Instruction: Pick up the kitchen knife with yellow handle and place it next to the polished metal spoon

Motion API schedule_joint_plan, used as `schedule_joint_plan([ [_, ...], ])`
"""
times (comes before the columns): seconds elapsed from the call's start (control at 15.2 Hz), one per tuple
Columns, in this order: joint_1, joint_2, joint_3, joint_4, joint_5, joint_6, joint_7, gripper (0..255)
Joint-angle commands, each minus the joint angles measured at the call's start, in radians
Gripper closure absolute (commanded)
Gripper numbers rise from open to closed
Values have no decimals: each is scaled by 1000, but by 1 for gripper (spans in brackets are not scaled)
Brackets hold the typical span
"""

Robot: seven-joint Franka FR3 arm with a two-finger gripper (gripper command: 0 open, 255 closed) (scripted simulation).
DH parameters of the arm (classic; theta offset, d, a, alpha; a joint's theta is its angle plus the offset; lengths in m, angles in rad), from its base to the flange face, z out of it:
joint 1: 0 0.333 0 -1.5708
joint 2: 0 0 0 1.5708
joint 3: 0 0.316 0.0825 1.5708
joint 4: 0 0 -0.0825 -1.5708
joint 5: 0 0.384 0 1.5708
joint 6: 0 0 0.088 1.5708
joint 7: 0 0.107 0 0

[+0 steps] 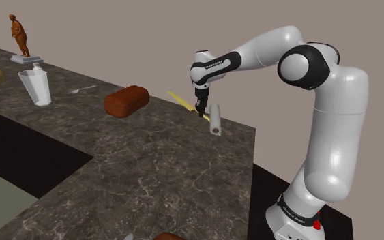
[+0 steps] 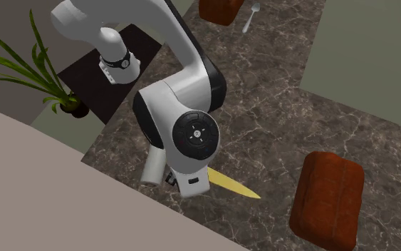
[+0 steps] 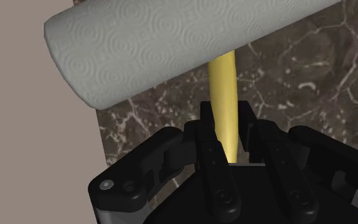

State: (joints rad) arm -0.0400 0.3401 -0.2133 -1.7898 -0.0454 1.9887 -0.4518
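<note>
One dark marble counter (image 1: 149, 157), over whose far edge the white arm (image 1: 320, 88) reached, wrist turned down beside a paper towel roll (image 1: 215, 118), gripper (image 3: 227, 119) clamped on the yellow-handled knife (image 3: 223, 83) lying there, well apart from the spoon (image 1: 81, 89).

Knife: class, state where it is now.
In the shoulder view the knife is at the far edge of the counter, clasped by the gripper, just left of the paper roll.

Knife (image 1: 181, 101) beside paper roll (image 1: 215, 118) on counter (image 1: 149, 160)
</note>
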Motion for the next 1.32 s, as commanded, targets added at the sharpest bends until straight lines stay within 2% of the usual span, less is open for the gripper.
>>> schedule_joint_plan([
  [0.0, 1, -12, -1, 11, -2, -23, 0, 255],
  [0.53, 4, -46, -3, 65, -7, -110, -4, 255],
  [1.25, 134, -328, 80, -301, -42, -41, 223, 255],
])
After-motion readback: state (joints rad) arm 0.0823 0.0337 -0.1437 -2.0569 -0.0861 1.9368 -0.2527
